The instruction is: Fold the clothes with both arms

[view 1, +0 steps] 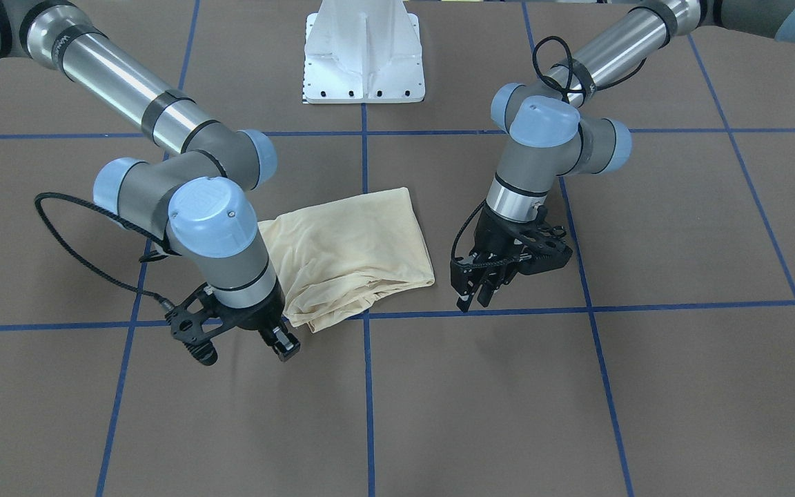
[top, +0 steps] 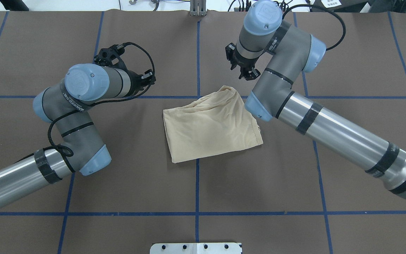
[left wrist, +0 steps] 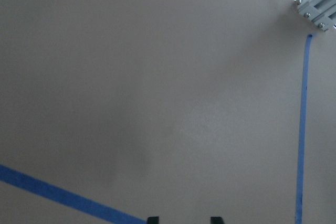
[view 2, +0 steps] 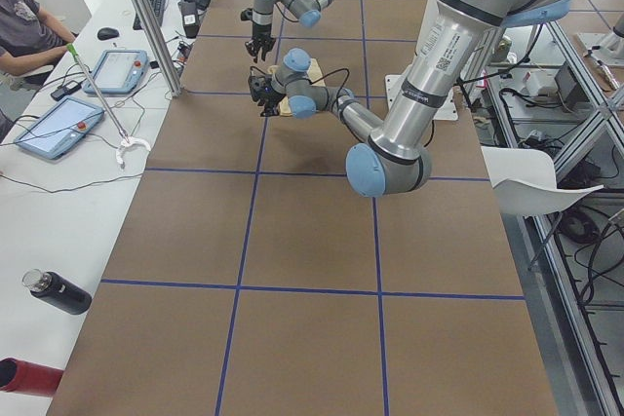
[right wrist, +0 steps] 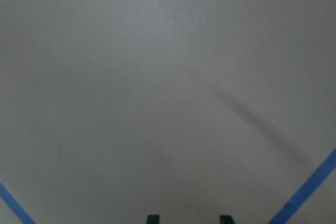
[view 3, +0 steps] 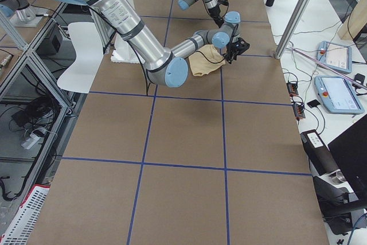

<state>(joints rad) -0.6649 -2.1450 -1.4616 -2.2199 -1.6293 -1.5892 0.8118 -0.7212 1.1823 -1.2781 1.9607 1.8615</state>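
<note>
**Me:** The fingers (left wrist: pixel 152 220) of my left gripper (view 1: pixel 478 293) are spread, with nothing between them. Those of my right gripper (view 1: pixel 286 345) are spread too and just as bare.

**Other:** Where's the T-shirt?

**Me:** The T-shirt (top: pixel 210 128) lies between my two grippers, folded into a rumpled cream bundle. My right gripper hangs just beside the bundle's corner on the operators' side, clear of the cloth. My left gripper is farther off on the other side.

**Other:** What's under it?

**Me:** A brown table cover (top: pixel 136 158) marked into squares by blue tape lines (top: pixel 197 183). The bundle lies across one of these lines. My white pedestal base (view 1: pixel 364 55) stands at the robot's edge of the table.

**Other:** And farther out?

**Me:** Past the table's operators' edge is a white bench with a teach pendant (view 2: pixel 57 129) and a black bottle (view 2: pixel 57 291). A person (view 2: pixel 24 26) sits at the bench's far end.
</note>
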